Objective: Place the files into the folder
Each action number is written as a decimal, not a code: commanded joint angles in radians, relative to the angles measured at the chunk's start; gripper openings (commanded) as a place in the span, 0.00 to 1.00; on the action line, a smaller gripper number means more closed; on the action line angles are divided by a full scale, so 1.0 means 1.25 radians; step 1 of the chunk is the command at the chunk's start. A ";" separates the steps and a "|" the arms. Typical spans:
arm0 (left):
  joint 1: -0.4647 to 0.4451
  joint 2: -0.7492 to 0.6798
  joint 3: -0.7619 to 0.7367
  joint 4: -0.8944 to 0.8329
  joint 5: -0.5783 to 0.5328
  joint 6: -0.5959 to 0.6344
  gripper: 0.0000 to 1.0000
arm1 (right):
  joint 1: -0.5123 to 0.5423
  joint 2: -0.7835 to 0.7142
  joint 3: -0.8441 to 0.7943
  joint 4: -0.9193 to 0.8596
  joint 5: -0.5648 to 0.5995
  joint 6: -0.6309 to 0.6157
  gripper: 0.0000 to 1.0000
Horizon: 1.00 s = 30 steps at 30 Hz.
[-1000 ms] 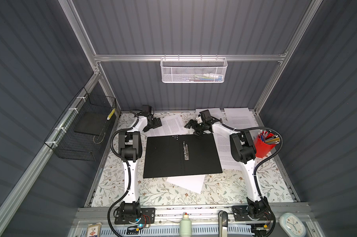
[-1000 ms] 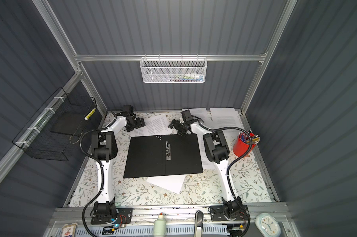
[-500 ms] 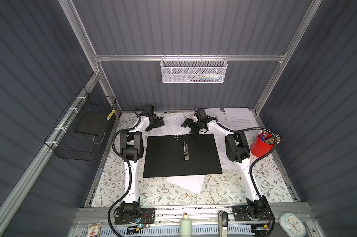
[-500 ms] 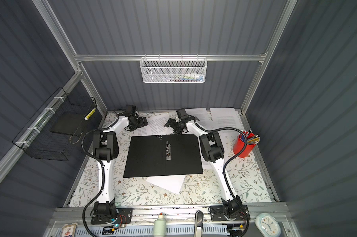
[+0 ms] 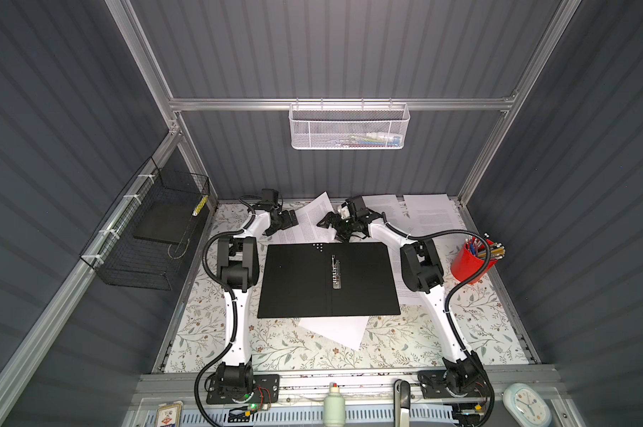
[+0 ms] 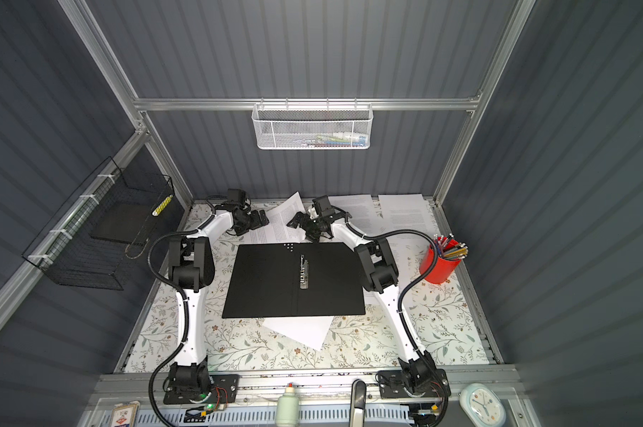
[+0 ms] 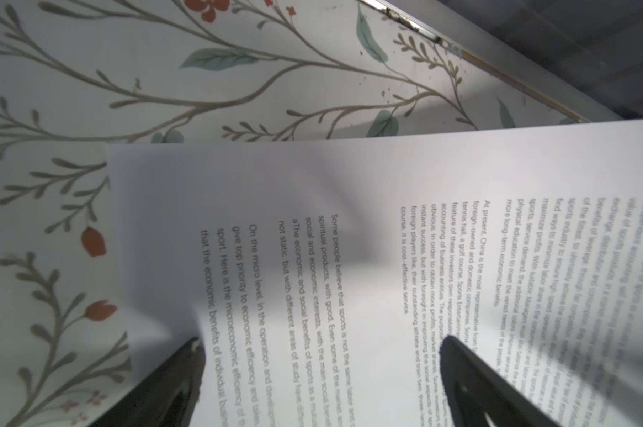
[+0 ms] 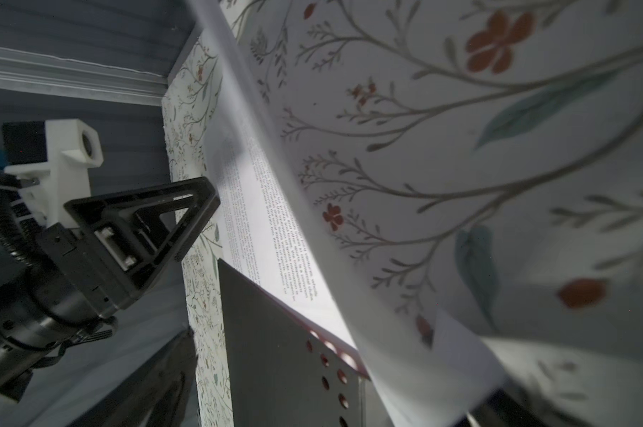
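The folder (image 5: 298,284) lies open and flat at the middle of the tabletop (image 5: 405,344), black inside facing up. Its long axis runs left to right. The spine clip (image 5: 335,271) runs front to back down the centre fold.

Of the files, you have one raised sheet (image 5: 314,218) just behind the folder's far edge. It is tilted, with a corner pointing up toward the back wall. The right wrist view shows it curved (image 8: 261,207), and its lower edge runs down behind the folder's far edge (image 8: 275,351). More sheets (image 5: 431,216) lie flat in the far right corner. A blank one (image 5: 334,331) sticks out, skewed, from under the folder's front edge.

Your left hand (image 5: 288,222) is at the raised sheet's left side, fingers spread wide apart. In its wrist view the printed page (image 7: 349,222) spans both fingertips (image 7: 194,347). Whether they press on the page cannot be told.

Your right hand (image 5: 333,229) sits at the sheet's right side, jaws also wide apart and clamped on nothing visible. Contact with the paper cannot be confirmed.

Both arm elbows stand just beside the folder's short edges. Open tabletop is found in front of the folder, to either side of the blank sheet. A red pen cup (image 5: 469,264) stands near the right edge.
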 commanded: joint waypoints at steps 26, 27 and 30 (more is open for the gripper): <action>0.009 0.031 -0.053 -0.067 0.057 -0.040 1.00 | 0.002 -0.079 -0.252 0.218 0.160 0.105 0.35; 0.010 0.024 -0.052 -0.067 0.063 -0.039 1.00 | 0.002 -0.080 -0.253 0.219 0.168 0.105 0.32; 0.009 0.006 -0.040 -0.074 0.076 -0.033 1.00 | 0.002 -0.079 -0.248 0.218 0.209 0.102 0.20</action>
